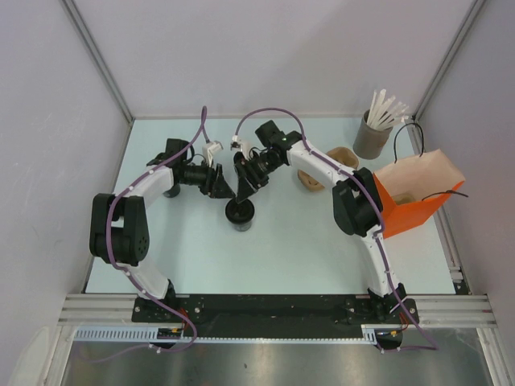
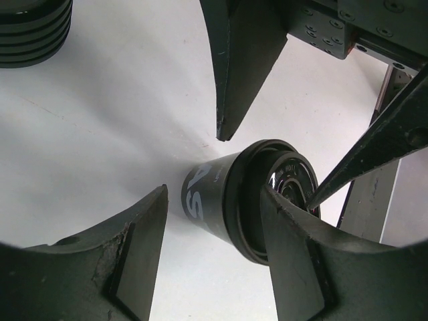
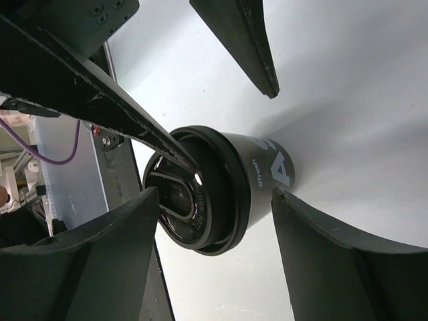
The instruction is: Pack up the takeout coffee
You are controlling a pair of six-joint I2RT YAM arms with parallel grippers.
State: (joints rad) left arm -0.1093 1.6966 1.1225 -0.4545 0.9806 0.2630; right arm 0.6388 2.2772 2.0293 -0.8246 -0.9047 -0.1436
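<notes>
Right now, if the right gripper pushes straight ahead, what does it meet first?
Probably the takeout coffee, near its lid: the right gripper has it between open jaws, though depth is unclear.

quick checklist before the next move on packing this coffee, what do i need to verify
1. Cup upright on the table: ok.
2. Lid on the cup: ok; fully snapped down: cannot tell.
3. Left gripper open, one fingertip over the lid: ok.
4. Right gripper open, one fingertip over the lid: ok.
5. Cup gripped for lifting: not ok, neither gripper is closed on it.
6. Orange bag standing open: ok.
</notes>
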